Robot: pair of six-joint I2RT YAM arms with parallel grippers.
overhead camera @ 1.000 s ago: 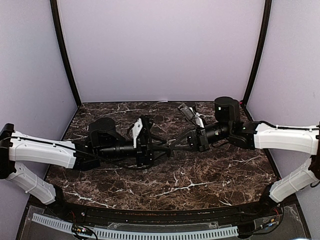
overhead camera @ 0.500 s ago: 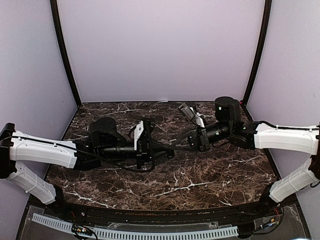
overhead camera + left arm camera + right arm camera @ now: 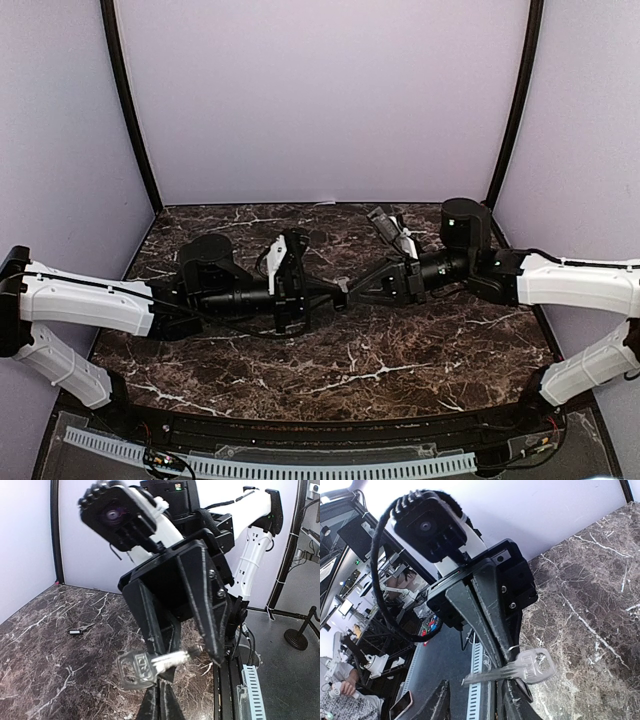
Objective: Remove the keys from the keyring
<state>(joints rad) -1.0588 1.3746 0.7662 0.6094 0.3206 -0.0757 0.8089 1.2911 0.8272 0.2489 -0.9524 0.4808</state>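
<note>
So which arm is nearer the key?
Left. The left fingers are shut on the key; the right fingers stand open around its blade, not gripping.

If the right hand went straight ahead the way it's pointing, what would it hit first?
Probably the key pinched by the left hand, directly ahead; then that hand itself. Depth is hard to judge.

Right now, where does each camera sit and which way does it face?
Top external: above and behind the arms, looking down at the marble table; both arms show.
Left wrist: on the left arm, facing the right end effector; own shut fingers at bottom.
Right wrist: on the right arm, facing the left end effector; own open fingers below.
Shared: both wrist views show the silver key the left end effector pinches.
</note>
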